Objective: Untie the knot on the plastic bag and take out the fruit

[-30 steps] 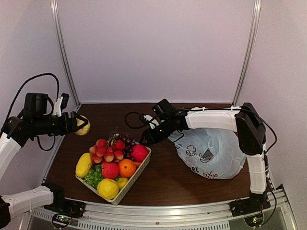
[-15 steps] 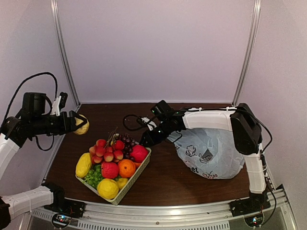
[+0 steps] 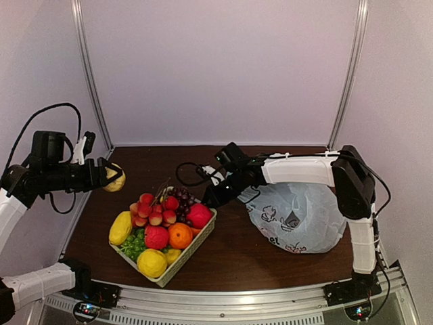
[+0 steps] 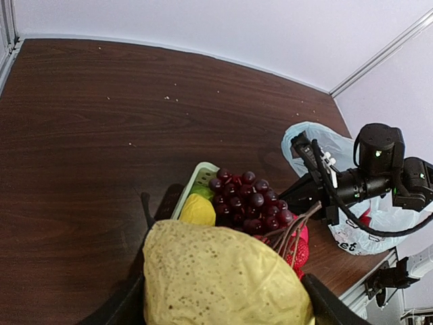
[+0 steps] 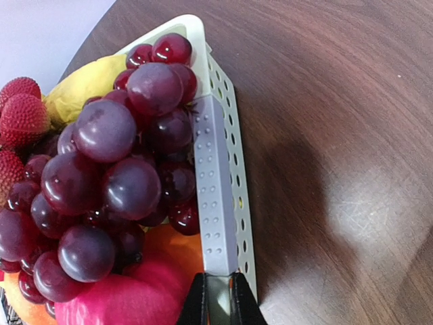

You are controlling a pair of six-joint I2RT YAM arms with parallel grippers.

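- The left gripper is clamped on a lumpy yellow fruit, which fills the gap between its fingers; it holds the fruit in the air above the left edge of the table
- The right gripper is pinched onto the basket: its two dark fingertips sit almost together, with the thin perforated white rim between them, at the basket's corner nearest the bag
- The right arm stretches from the right edge across the top of the plastic bag to reach that corner
- The plastic bag lies slumped on the right half of the table, near the right edge and apart from the basket, dark print showing on the side that faces the near edge
- The knot cannot be made out; the end of the bag towards the basket is partly hidden under the arm
- The basket stands on the near-left part of the table, turned cornerwise to the near edge, and is heaped with fruit
- In it are dark grapes just inside the gripped rim, a bunch of red lychees, an orange, a smooth curved yellow fruit on its left side and a round yellow fruit at its near corner
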